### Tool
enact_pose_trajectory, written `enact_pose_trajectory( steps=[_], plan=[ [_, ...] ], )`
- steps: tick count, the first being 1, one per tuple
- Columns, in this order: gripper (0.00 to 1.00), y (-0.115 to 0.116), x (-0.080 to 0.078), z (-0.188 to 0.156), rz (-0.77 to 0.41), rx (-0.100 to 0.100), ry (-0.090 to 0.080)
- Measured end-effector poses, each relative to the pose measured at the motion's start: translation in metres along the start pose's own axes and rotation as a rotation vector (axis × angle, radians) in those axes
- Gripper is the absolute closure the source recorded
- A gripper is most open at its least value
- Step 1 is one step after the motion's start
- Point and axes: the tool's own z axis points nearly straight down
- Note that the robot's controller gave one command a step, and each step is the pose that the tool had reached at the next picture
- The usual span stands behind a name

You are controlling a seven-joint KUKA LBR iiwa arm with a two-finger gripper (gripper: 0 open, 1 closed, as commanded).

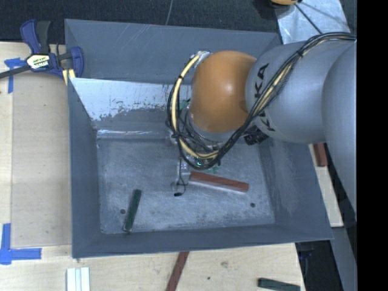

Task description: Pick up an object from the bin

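**Stick on the bin floor, fingers just beside its left end**

Stick (219, 183), red-brown, flat and narrow, lies near the middle of the floor of the grey bin (85, 162), a little right of centre. It lies flat and slightly slanted, its left end a touch higher in the camera view than its right end. Nothing rests on it.

The arm comes in from the right and bends down over the bin's middle, with its orange cover (221, 90) above the back half of the floor. Black and yellow cables (176, 105) loop around the left side of the cover and down to the wrist. Below the wrist the thin metal fingers (180, 183) point down to the floor, just left of the stick's left end. Whether they touch the stick cannot be told, nor whether they are open or closed; the stick is not seen between them.

A dark green pen (131, 210) lies well apart from both, in the front left part of the floor, close to the front wall. It stands nearly upright in the view, leaning a little to the right at the top.
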Motion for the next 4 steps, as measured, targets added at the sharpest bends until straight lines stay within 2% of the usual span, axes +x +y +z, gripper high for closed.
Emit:
enact_pose_trajectory(
  steps=[1, 2, 3, 4],
  plan=[
    [0.00, 0.000, -0.002, -0.004, 0.002, -0.001, -0.008],
    [0.00, -0.046, 0.003, 0.053, -0.024, -0.002, -0.014],
    [0.00, -0.063, 0.050, 0.075, 0.002, 0.000, -0.007],
    [0.00, -0.104, 0.054, 0.074, 0.165, -0.002, -0.008]
  ],
)
